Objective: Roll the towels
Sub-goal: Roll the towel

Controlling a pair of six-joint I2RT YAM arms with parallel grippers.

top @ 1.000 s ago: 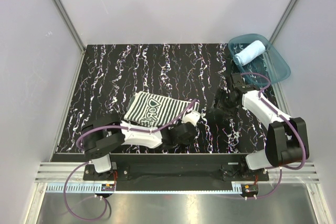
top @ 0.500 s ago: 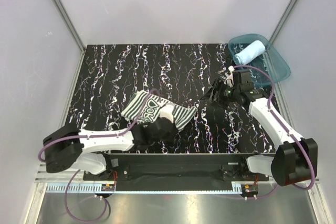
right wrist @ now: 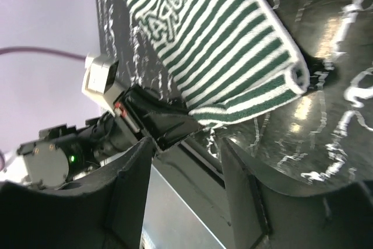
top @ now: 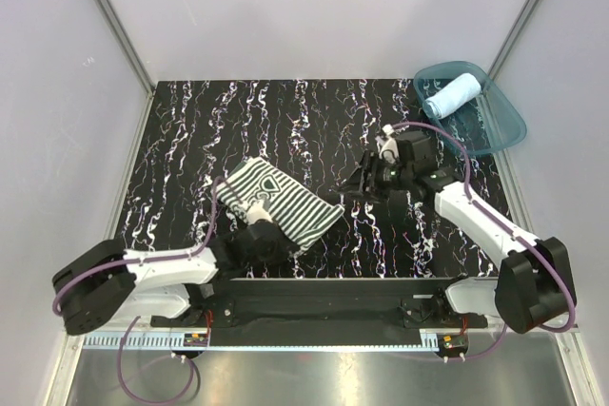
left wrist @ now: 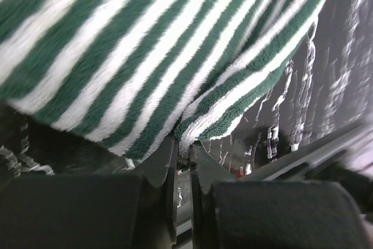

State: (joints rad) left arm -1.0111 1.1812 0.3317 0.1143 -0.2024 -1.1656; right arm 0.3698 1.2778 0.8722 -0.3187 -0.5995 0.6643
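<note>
The green-and-white striped towel (top: 271, 199) with a printed band lies flat near the table's front left; it also fills the left wrist view (left wrist: 145, 51) and shows in the right wrist view (right wrist: 215, 45). My left gripper (top: 271, 237) is shut on the towel's near edge, with a fold of cloth pinched between its fingers (left wrist: 182, 150). My right gripper (top: 366, 181) is open and empty, hovering just right of the towel's right corner (right wrist: 294, 77). The light blue towel (top: 452, 95) lies rolled in the teal tub (top: 500, 125).
The black marbled table (top: 285, 121) is walled by white panels on the left, back and right. The teal tub stands at the back right corner. The table's front edge and the arm bases lie close below the striped towel.
The left gripper has drawn back to the left and toward the front, and the striped towel now lies flatter. The right gripper has moved left toward the towel's right corner.
</note>
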